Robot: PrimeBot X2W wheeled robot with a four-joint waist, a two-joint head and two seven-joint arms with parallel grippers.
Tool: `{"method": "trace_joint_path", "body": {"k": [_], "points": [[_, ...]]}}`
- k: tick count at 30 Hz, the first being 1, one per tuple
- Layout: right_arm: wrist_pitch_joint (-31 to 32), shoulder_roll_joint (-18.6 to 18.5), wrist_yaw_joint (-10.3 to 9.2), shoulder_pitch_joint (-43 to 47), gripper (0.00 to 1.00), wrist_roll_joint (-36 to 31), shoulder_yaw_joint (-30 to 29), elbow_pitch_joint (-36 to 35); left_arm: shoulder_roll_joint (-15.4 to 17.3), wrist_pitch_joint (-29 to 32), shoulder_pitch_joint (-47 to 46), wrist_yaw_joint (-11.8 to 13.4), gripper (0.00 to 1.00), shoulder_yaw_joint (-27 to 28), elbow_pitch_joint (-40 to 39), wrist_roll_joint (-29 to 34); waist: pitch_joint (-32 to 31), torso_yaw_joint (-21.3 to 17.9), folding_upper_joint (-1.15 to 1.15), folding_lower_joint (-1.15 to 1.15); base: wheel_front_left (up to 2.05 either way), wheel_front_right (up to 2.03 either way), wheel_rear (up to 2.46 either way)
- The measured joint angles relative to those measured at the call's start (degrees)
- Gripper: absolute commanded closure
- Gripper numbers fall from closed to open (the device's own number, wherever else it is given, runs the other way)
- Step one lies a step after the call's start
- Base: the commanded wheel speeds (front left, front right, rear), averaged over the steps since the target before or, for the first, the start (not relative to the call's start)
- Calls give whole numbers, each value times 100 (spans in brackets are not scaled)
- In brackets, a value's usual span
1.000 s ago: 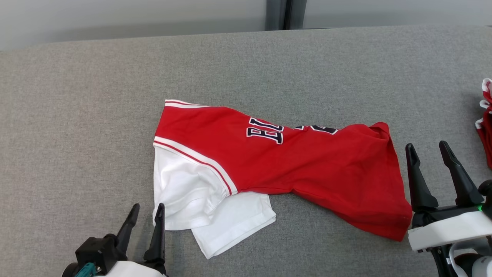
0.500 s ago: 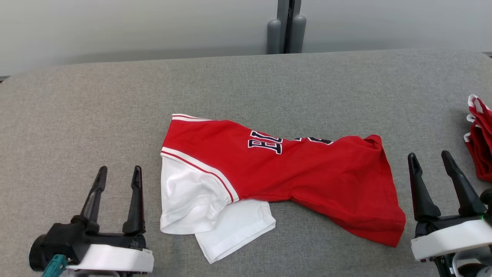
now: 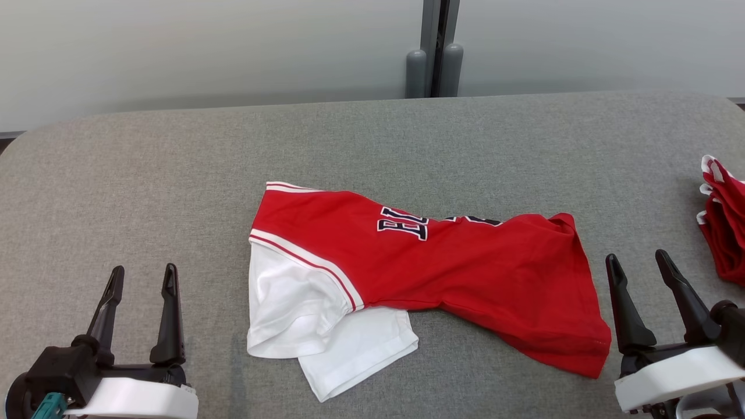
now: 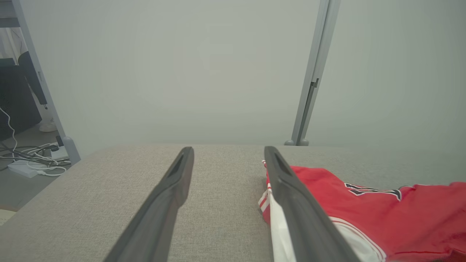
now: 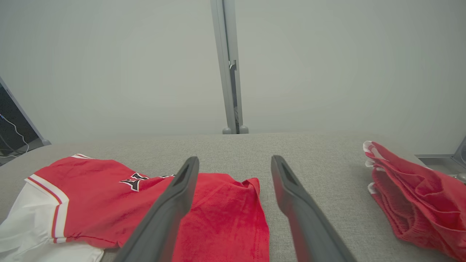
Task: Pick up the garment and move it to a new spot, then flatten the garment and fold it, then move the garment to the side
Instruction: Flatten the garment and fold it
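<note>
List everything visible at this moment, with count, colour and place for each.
table: one, grey fabric top, spanning the head view.
jersey: one, red with white sleeves and dark lettering, rumpled at the table's centre.
red cloth pile: one, red with white trim, at the table's right edge.
post: one, grey, upright behind the table's far edge, between pale wall panels.
cables: several, white and dark, on the floor past the table's left end.
left gripper: one, dark fingers, open, left of the jersey.
right gripper: one, dark fingers, open, right of the jersey's hem.
</note>
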Motion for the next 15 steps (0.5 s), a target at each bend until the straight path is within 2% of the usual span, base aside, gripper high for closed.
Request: {"method": "trace_joint_path", "body": {"k": [15], "points": [[65, 0, 0, -25, 0, -119, -10, -115, -30, 90, 1, 99, 0, -16, -76, -62, 89, 18, 0, 0, 0, 0, 0]]}}
